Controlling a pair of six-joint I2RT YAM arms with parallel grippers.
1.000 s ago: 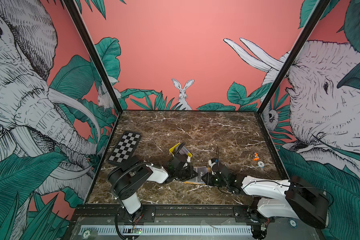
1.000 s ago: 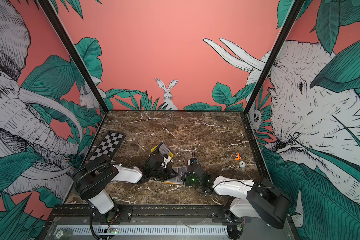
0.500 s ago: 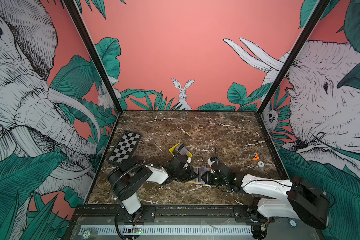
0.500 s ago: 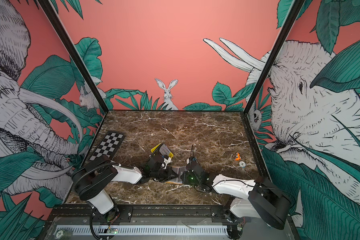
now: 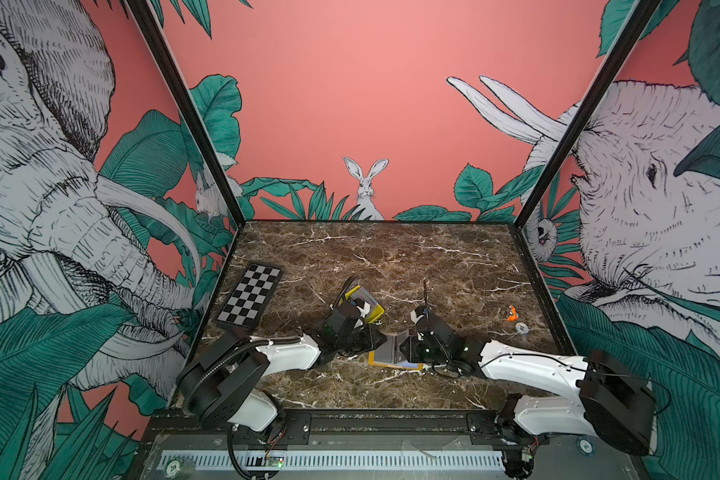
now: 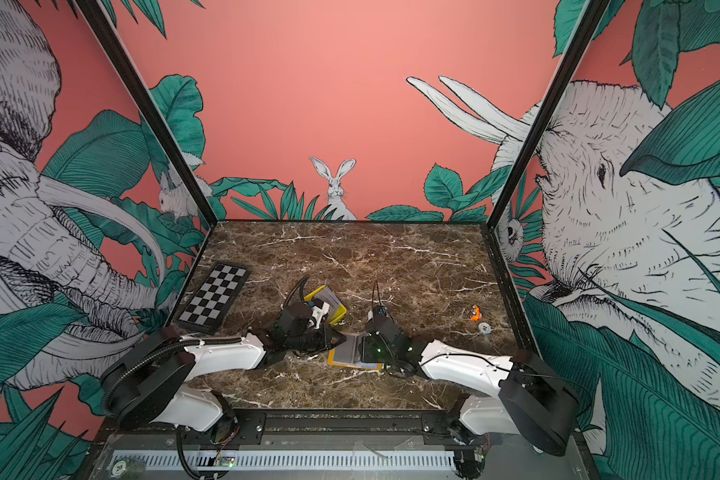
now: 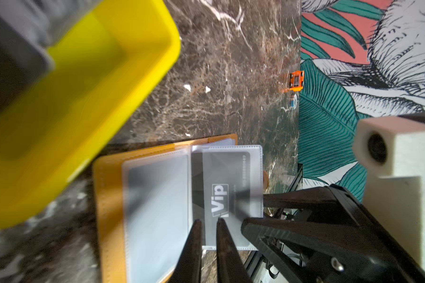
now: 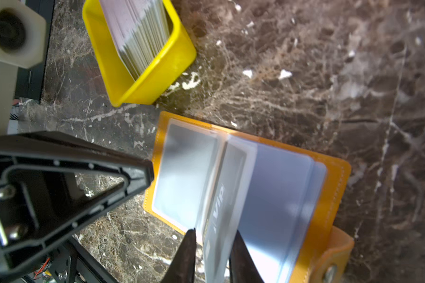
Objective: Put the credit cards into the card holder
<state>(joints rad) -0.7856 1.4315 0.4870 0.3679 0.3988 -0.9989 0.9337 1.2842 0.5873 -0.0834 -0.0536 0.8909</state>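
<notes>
Marble worktop (image 5: pixel 391 257), toward front edge: open orange-yellow leather card holder (image 8: pixel 334 186). Its raised clear sleeve (image 8: pixel 231 186), housing a black VIP credit card (image 7: pixel 221 183), is straddled by narrow right jaws, likely steadying; left jaws barely parted, empty.

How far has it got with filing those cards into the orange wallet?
Partway, I'd judge. Done: at least one VIP card sits inside a clear sleeve of the open card holder. In hand: the right fingers straddle that sleeve, grip unclear, and the left fingers stand slightly apart beside it, holding nothing. Left: a thick stack of cards waits in the yellow tray.
</notes>
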